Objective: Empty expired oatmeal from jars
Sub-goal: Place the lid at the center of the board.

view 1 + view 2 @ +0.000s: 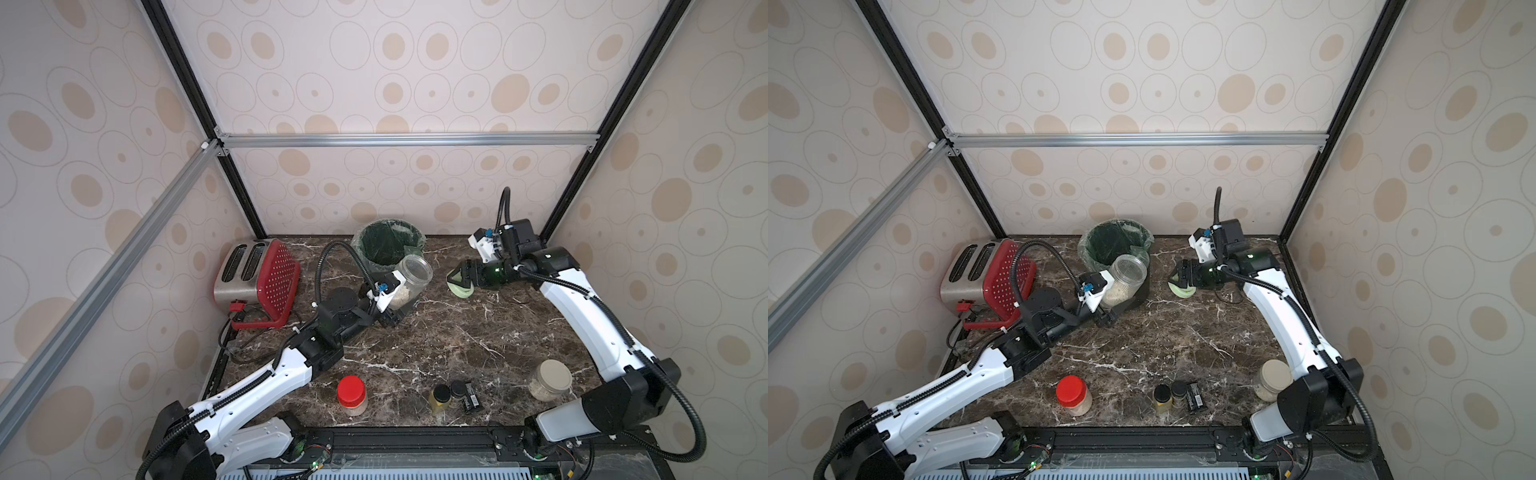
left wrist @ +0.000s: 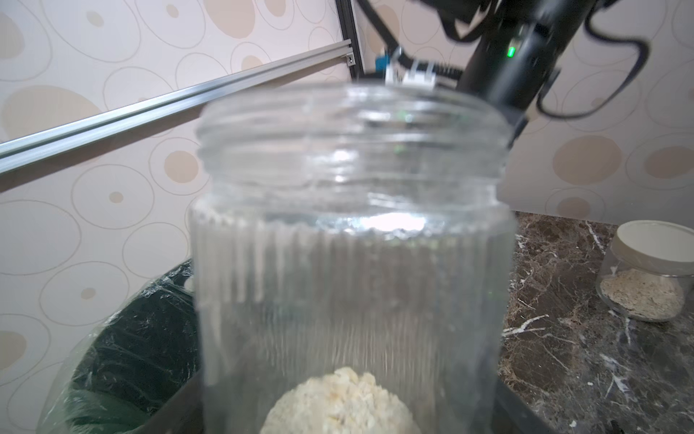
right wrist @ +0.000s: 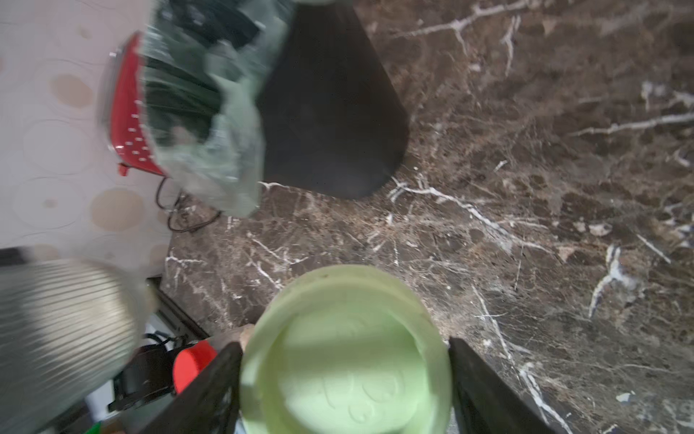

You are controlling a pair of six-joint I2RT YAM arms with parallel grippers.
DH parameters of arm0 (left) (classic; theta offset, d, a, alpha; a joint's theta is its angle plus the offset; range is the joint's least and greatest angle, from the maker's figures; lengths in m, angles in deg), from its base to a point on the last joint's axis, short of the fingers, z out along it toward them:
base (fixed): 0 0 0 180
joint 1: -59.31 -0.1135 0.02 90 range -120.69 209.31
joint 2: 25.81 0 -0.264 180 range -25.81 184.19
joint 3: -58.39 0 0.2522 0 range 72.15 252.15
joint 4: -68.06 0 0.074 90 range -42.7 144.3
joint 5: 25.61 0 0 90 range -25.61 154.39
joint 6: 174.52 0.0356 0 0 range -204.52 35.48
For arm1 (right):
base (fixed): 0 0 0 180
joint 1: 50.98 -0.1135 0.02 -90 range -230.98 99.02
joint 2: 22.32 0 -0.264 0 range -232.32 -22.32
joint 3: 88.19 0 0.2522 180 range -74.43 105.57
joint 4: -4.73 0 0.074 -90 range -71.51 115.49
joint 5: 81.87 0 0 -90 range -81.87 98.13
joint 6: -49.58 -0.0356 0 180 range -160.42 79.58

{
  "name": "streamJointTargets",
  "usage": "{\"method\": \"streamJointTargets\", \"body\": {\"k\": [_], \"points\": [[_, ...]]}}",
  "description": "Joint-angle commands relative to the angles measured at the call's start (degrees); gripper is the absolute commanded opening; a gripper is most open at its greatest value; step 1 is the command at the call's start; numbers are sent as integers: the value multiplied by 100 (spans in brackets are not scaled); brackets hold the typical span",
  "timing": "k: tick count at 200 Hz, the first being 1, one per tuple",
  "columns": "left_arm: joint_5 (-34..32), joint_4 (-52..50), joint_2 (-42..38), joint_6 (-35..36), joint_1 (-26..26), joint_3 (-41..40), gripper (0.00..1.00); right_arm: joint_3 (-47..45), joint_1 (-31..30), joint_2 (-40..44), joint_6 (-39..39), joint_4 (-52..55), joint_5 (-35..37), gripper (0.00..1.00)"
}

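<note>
While left gripper holds jar tilted, right gripper (outstretched) pinches green lid.

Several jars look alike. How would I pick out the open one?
At the back of the marble table stands a black bin with a green liner. Right beside it, the left arm holds a clear ribbed jar. It alone has no lid; the red-capped jar and beige-capped jar stand closed.

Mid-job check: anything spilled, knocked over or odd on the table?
Nothing clearly wrong. The open jar is held tilted beside the bin, oatmeal at its bottom. The red-lidded jar and beige-lidded jar stand upright, shut. A few pale specks on the table might be stray flakes or marble veining; I cannot tell.
</note>
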Motion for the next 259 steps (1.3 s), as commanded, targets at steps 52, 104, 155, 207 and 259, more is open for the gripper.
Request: {"method": "streamJointTargets", "body": {"k": [52,104,155,207,259], "points": [[-585,-270,-370,-131,-11,272,0,-1351,-4,-1246,1,-1185,1527,64],[-883,-874,-237,-175,-56,701,0,-1948,-4,-1365,68,-1639,1880,75],[-946,-1075,-132,-184,-103,1031,0,-1989,3,-1224,147,-1561,1898,95],[-460,-1250,135,-725,-933,1490,0,-1416,-2,-615,222,-999,1570,100],[-448,-1268,783,-729,-1698,2326,0,-151,-108,-487,-1,-1051,670,99]]}}
